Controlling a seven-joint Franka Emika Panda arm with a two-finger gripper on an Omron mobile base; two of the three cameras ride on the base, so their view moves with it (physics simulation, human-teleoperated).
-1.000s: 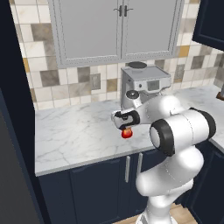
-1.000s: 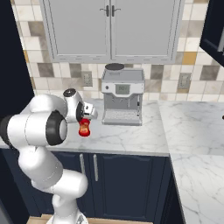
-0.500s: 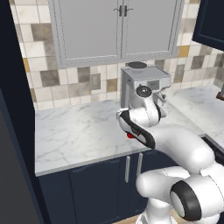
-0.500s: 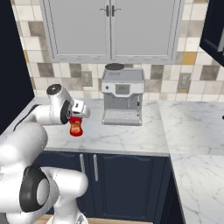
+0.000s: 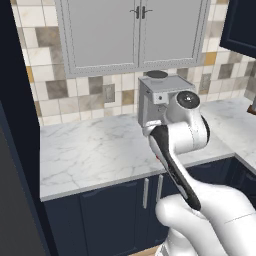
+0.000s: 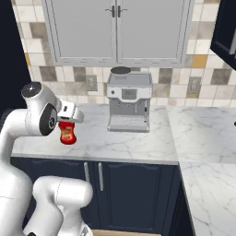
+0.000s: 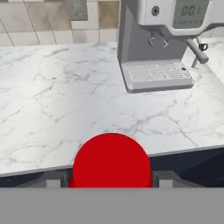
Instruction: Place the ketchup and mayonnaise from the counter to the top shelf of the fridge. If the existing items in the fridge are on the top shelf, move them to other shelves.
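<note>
The ketchup (image 6: 67, 134), a small red bottle, hangs just above the front part of the marble counter (image 6: 120, 140), left of the coffee machine. My gripper (image 6: 67, 125) is shut on it from above. In the hand view the bottle's round red body (image 7: 111, 159) sits between my two dark fingertips (image 7: 52, 181), with the counter (image 7: 65, 100) beyond it. From the left base camera my forearm covers the bottle except for a red sliver (image 5: 158, 158). The mayonnaise and the fridge are out of view.
A silver coffee machine (image 6: 129, 101) stands on the counter against the tiled wall, right of the bottle. Grey wall cabinets (image 6: 117, 30) hang above it. Navy base cabinet doors with thin handles (image 6: 100, 176) lie below the counter edge. The counter turns a corner at the right (image 6: 203, 152).
My arm has swung and folded over, carrying the ketchup back toward my base and the counter's front edge, away from the coffee machine. My grip on it is unchanged.
</note>
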